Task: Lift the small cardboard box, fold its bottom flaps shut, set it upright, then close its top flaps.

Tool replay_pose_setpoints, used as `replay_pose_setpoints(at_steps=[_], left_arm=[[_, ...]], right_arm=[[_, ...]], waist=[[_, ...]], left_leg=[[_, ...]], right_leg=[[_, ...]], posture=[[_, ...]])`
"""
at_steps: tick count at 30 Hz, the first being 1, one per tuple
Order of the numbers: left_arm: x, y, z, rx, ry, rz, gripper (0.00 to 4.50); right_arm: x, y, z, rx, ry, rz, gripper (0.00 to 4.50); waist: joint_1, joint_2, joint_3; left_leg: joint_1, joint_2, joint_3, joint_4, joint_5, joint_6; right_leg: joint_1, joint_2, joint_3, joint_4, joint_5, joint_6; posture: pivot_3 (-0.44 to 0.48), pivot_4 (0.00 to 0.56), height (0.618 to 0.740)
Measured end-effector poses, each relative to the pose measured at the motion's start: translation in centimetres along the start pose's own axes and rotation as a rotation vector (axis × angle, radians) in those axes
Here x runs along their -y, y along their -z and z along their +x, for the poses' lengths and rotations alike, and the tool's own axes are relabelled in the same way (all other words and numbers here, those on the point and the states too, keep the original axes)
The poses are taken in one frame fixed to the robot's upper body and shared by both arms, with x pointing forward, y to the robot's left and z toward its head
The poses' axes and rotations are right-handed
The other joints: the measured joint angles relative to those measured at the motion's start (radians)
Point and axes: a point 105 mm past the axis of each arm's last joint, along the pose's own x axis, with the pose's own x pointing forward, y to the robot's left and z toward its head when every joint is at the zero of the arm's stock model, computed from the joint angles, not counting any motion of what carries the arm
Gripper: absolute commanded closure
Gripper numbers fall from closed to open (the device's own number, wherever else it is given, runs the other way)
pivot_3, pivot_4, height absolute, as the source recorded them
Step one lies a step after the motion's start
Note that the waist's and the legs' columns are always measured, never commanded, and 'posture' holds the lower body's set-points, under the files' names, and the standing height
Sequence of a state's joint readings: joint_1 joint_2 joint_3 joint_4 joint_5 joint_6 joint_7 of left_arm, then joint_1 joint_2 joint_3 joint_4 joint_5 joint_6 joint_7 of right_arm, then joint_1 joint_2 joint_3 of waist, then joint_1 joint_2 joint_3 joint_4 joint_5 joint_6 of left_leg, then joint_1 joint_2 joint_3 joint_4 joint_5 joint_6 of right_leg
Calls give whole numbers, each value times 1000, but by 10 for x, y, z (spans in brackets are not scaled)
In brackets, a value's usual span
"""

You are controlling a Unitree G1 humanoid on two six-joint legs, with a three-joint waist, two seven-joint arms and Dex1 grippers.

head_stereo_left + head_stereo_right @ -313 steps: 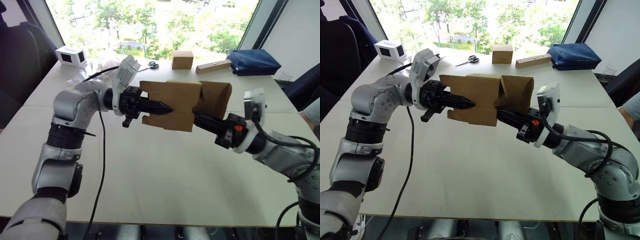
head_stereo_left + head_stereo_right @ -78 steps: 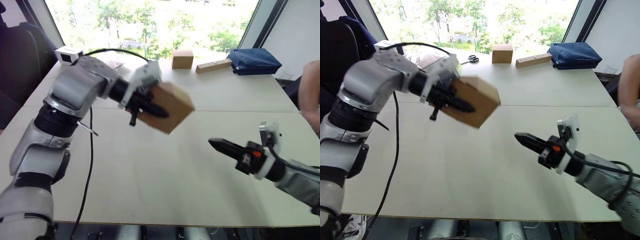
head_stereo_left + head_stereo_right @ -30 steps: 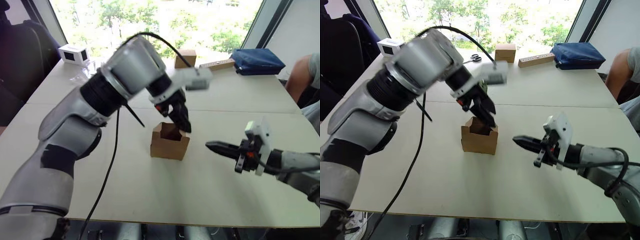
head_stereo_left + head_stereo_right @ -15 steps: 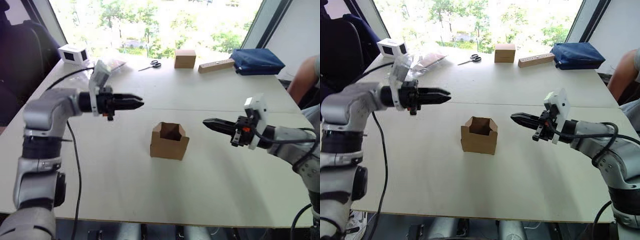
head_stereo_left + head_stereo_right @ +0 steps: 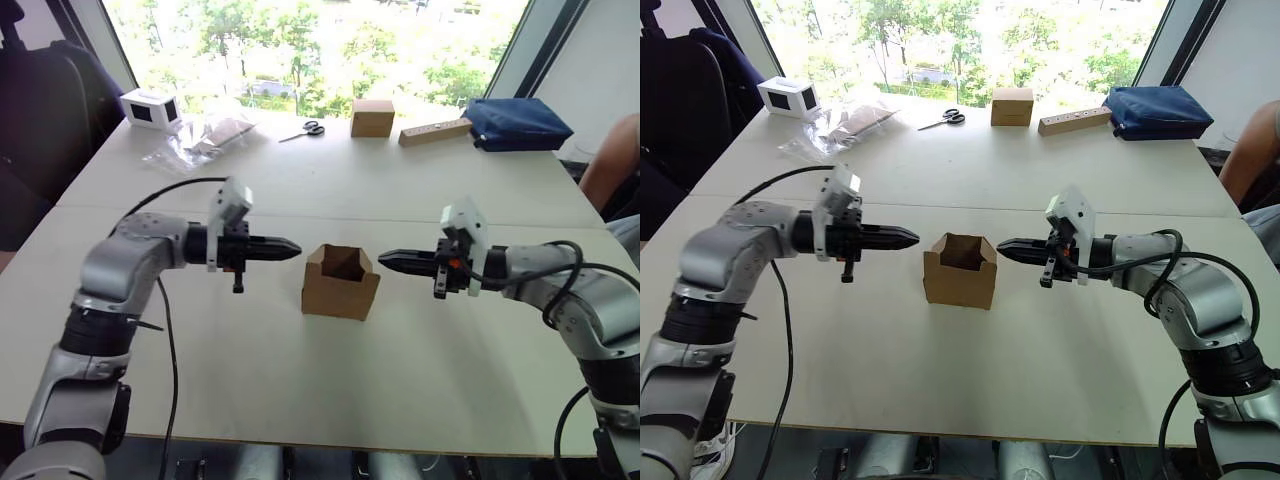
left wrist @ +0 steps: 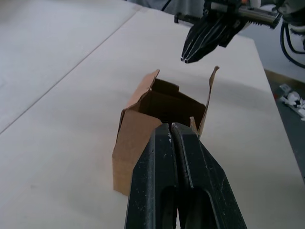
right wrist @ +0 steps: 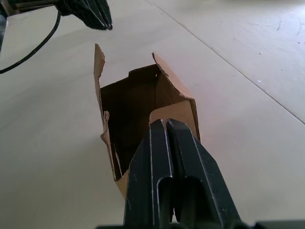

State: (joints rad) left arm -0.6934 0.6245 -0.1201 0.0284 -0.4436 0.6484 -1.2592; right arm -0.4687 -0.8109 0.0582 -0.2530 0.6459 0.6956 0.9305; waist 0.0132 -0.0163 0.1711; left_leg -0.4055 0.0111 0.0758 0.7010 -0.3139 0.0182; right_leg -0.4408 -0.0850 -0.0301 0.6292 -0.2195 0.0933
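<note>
- The small cardboard box [image 5: 341,282] stood upright near the middle of the pale worktop [image 5: 330,400], its opening facing up and the inside visible
- The top flaps [image 7: 164,86] stood up around the opening, not folded in
- The left gripper [image 5: 296,249] pointed at the box from the robot's left, its tip just beside the box's upper edge and not touching it; its two fingers [image 6: 155,176] were pressed together, holding nothing
- The right gripper [image 5: 382,259] pointed at the box from the opposite side, its tip just beside the box's upper edge; its fingers [image 7: 186,157] were likewise clenched on nothing
- The box sat between the two tips, which faced each other at about the height of the flaps
- At the far edge of the worktop lay a cube-like brown box [image 5: 371,117], a long tan bar-shaped box [image 5: 434,131], scissors [image 5: 305,129], a blue bag [image 5: 518,123] and a small white device [image 5: 150,108]
</note>
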Motion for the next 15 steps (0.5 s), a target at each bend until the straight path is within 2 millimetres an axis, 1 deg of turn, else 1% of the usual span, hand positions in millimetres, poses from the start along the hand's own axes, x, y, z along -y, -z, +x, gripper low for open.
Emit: replay_pose_setpoints(at_steps=[2, 4, 7, 10, 15], left_arm=[[-1, 9, 10, -32, 22, 8, 4432], [-3, 13, 13, -47, 28, 14, 4432], [-6, 15, 21, -57, 37, 40, 4432], [-10, 15, 26, -63, 36, 61, 4432], [-8, 22, 35, -102, 66, 106, 4432]], right_arm=[[-2, 3, 6, -12, -18, -12, 4500], [-2, 6, 8, -21, -22, -13, 4500], [1, 10, 10, -28, -17, -4, 4500], [-1, 10, 15, -37, -38, -20, 4500], [2, 13, 24, -69, -65, -56, 4500]], waist=[[-1, 0, 0], [-2, 0, 0], [-1, 0, 0], [-2, 0, 0], [-3, 0, 0]], left_leg=[[0, 0, 0, 0, 0, 0], [-1, 0, 0, 0, 0, 0], [0, 0, 0, 0, 0, 0], [0, 0, 0, 0, 0, 0], [0, 0, 0, 0, 0, 0]], right_leg=[[0, 0, 0, 0, 0, 0], [-1, 0, 0, 0, 0, 0], [0, 0, 0, 0, 0, 0], [-1, 0, 0, 0, 0, 0], [-1, 1, 0, 0, 0, 0]], posture=[[0, 150, 740], [0, 150, 740], [0, 150, 740], [0, 150, 740], [0, 150, 740]])
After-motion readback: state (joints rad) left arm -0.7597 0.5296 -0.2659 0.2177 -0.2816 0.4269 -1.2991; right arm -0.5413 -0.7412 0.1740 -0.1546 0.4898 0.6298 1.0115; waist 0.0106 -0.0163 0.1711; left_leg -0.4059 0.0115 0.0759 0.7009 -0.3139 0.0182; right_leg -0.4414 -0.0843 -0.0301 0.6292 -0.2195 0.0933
